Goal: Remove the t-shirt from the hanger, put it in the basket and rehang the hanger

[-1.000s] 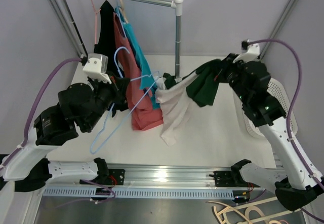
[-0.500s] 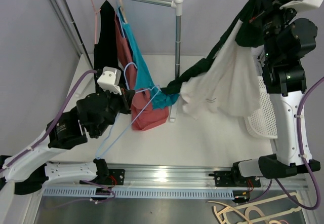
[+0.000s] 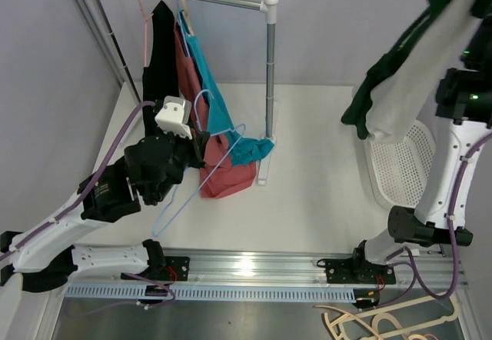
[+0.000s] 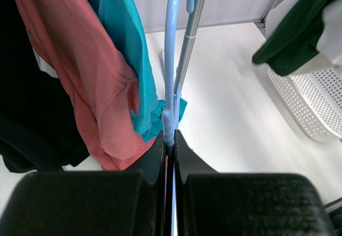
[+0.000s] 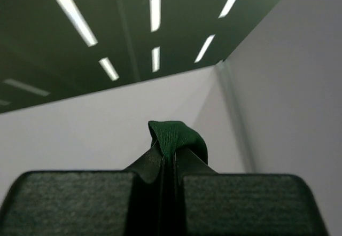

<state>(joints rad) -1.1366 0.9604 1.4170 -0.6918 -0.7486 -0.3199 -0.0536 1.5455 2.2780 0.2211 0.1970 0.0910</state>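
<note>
Showing from above the t-shirt (image 3: 415,71) hanging high at right over the basket (image 3: 403,172). Visible in wrist views: right gripper (image 5: 170,153) pinched shut on a green fold; left gripper (image 4: 170,142) closed tight on the blue hanger (image 4: 171,60), well apart from the shirt.

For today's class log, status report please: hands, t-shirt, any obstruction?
Left hand shut on blue hanger. Right hand shut on t-shirt, raised high near white basket. T-shirt off hanger, hanging free.
</note>
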